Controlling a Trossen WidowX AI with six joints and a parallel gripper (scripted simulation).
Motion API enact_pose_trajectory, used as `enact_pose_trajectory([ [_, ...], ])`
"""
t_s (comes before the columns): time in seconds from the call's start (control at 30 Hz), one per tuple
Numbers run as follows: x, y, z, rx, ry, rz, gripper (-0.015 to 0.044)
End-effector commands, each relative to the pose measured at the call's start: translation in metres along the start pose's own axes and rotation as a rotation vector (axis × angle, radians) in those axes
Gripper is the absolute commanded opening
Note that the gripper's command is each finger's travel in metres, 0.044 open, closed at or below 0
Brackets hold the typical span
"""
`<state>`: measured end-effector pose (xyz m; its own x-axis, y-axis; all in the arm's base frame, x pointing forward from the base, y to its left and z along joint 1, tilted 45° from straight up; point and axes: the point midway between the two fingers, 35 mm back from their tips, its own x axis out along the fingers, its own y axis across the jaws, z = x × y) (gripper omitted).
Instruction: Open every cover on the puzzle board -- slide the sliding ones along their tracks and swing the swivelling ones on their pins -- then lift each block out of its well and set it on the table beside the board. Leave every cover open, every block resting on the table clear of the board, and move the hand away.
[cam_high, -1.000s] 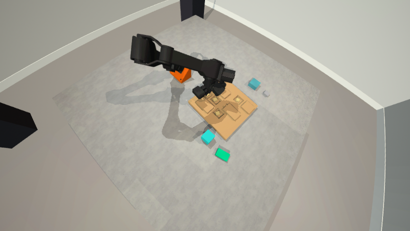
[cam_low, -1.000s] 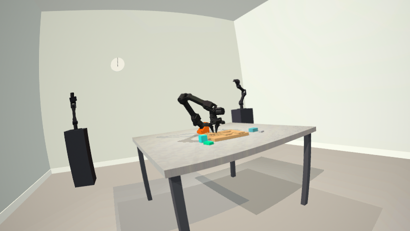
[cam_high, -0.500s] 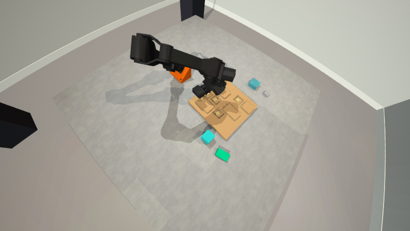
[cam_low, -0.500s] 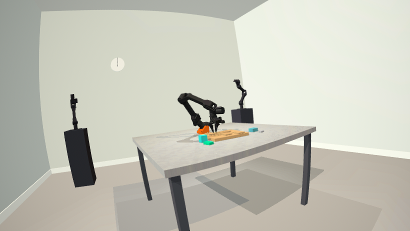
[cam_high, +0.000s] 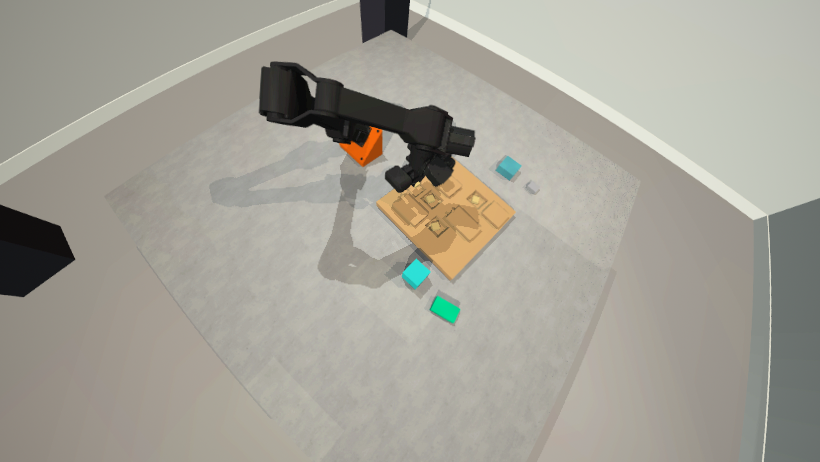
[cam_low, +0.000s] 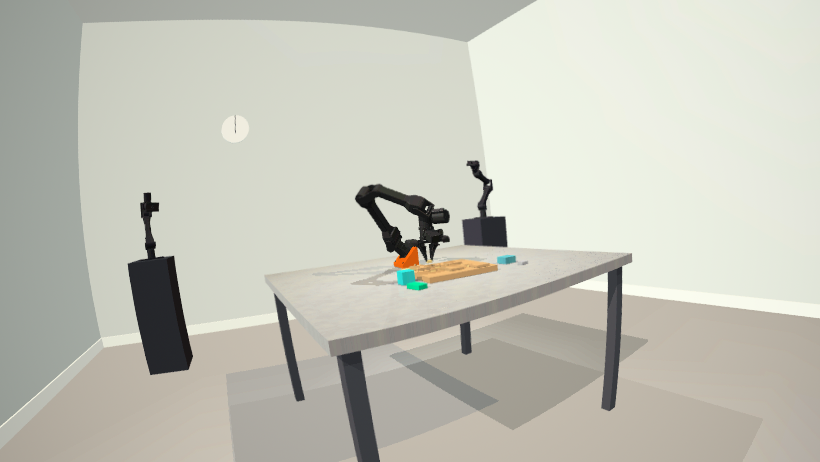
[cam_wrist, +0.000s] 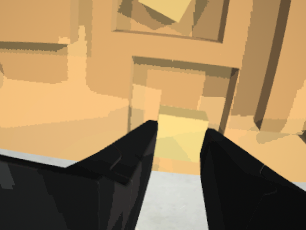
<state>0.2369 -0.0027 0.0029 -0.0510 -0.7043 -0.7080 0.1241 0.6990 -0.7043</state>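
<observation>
The tan puzzle board (cam_high: 459, 261) (cam_low: 470, 270) lies on the table with its covers, such as one (cam_high: 496, 214), moved off the wells. My gripper (cam_high: 417, 184) (cam_low: 429, 255) (cam_wrist: 178, 134) is down at the board's edge nearest the arm's base and is shut on a pale yellow block (cam_wrist: 184, 123) in its well. More yellow blocks (cam_high: 430, 199) (cam_high: 475, 199) (cam_high: 437, 227) sit in wells.
A cyan block (cam_high: 416, 273) (cam_low: 405, 277) and a green block (cam_high: 445, 308) (cam_low: 417, 285) lie on the table off the board's near corner. Another cyan block (cam_high: 508, 167) (cam_low: 505, 259) and a small grey piece (cam_high: 532, 186) lie beyond the far side. The orange arm base (cam_high: 362, 146) stands behind.
</observation>
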Motion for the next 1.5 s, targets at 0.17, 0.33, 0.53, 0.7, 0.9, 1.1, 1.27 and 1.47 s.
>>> enact_pose_trajectory([
  [0.17, -0.014, 0.001, 0.0, 0.003, -0.004, 0.004, 0.008],
  [0.33, -0.02, 0.001, 0.0, 0.002, -0.004, 0.003, 0.008],
  [0.53, -0.032, 0.002, 0.001, 0.002, -0.004, 0.004, 0.008],
  [0.7, -0.045, 0.002, 0.001, 0.002, -0.004, 0.005, 0.008],
  [0.9, -0.06, 0.002, 0.0, 0.001, -0.004, 0.005, 0.008],
  [1.1, -0.07, 0.003, 0.001, 0.001, -0.004, 0.004, 0.008],
  [1.27, -0.076, 0.019, 0.01, 0.002, -0.004, 0.007, 0.008],
  [1.47, -0.082, 0.039, 0.021, 0.002, -0.005, 0.009, 0.008],
])
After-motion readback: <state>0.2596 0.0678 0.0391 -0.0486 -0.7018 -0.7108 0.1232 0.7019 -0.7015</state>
